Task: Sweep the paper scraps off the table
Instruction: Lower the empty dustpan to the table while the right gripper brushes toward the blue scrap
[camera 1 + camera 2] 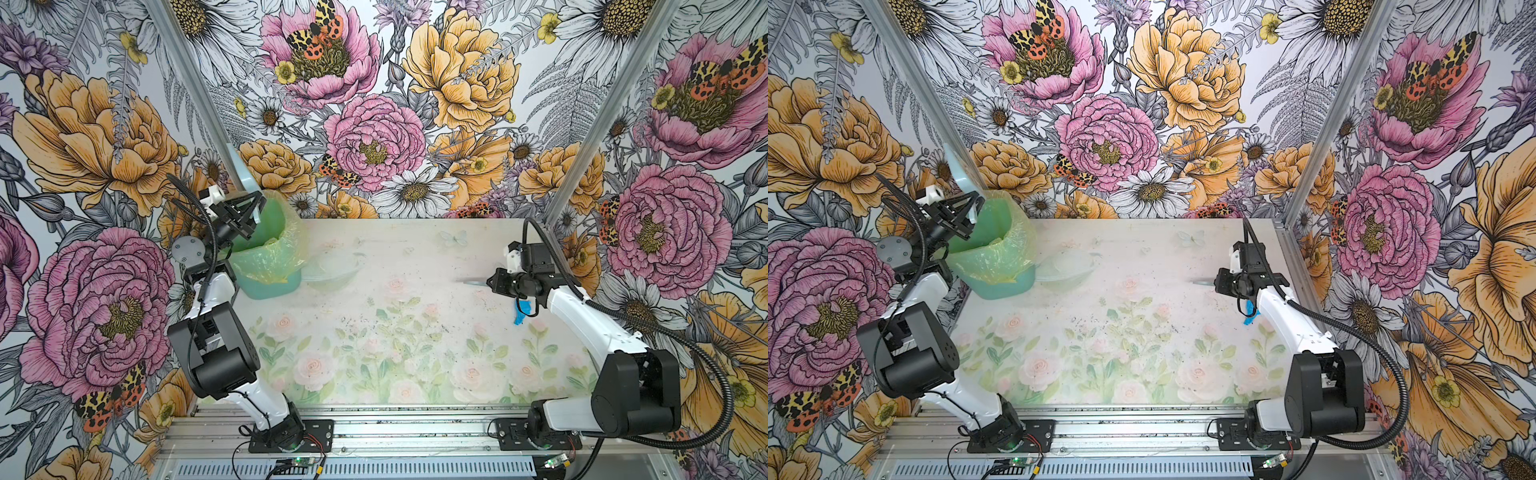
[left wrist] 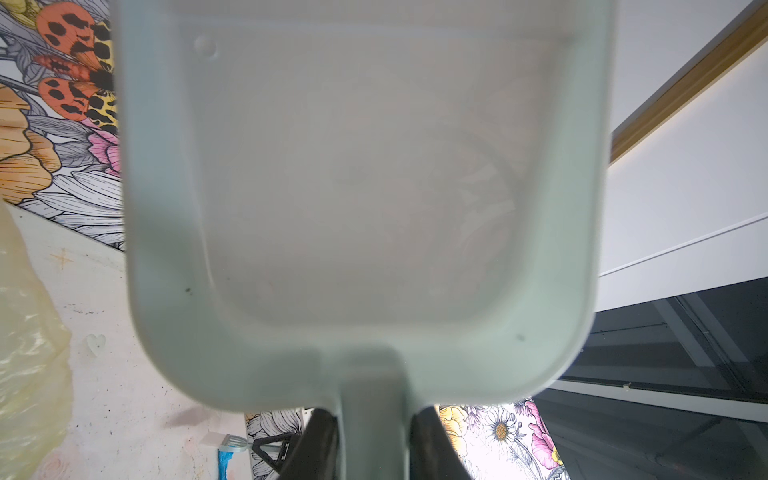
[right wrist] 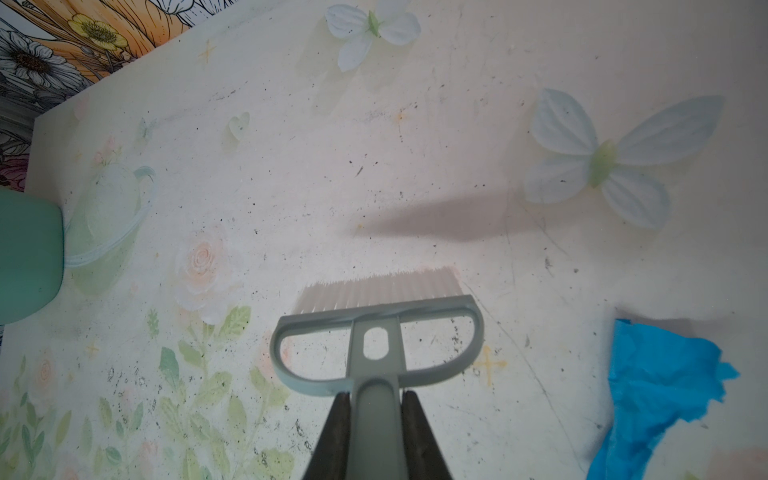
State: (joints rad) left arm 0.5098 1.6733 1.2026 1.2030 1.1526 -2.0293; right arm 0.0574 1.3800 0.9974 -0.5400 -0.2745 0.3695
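Blue crumpled paper scrap lies on the right of the pale rose-printed desk, just beside the right arm. On the right gripper, jaws are clenched on a grey brush handle. On the left gripper, jaws grasp a pale dustpan, raised above the green bin, far left.

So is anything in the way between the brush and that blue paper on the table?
No, nothing visible. Only bare table lies between the brush held in the right tool and the blue paper scrap.
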